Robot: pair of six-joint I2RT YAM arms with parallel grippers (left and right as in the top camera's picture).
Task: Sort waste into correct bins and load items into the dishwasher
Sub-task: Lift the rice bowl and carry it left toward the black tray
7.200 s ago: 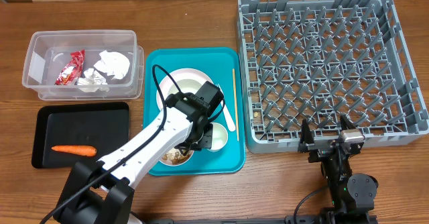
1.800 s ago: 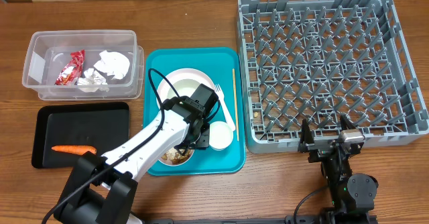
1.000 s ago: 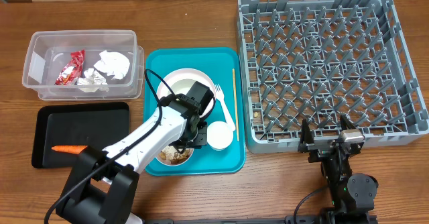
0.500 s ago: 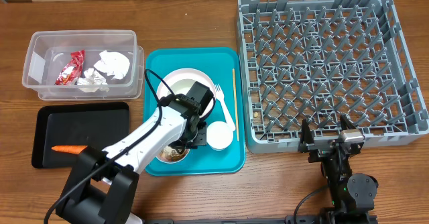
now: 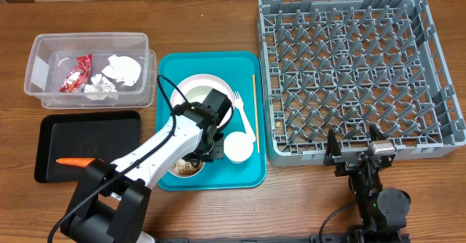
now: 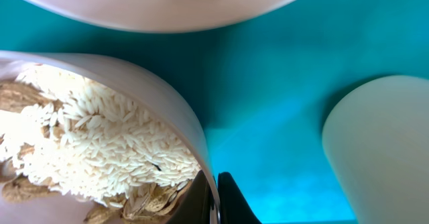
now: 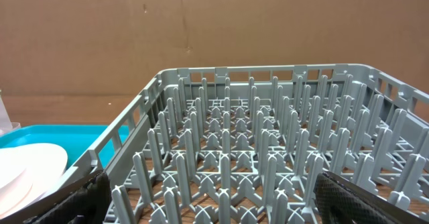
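left gripper (image 6: 216, 198): clamped on the rim of the rice bowl (image 6: 100, 137), on the teal tray (image 5: 171, 65)
right gripper (image 5: 352, 138): spread wide, empty, beside the dish rack (image 5: 342, 54)

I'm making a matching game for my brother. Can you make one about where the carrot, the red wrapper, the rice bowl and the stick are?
Things:
1. carrot
2. red snack wrapper
3. bowl of rice
4. wooden stick

Places:
A. in the clear tub
B. on the black tray
C. beside the white fork on the teal tray
D. rim pinched by the left gripper

Pairs: 1-B, 2-A, 3-D, 4-C.
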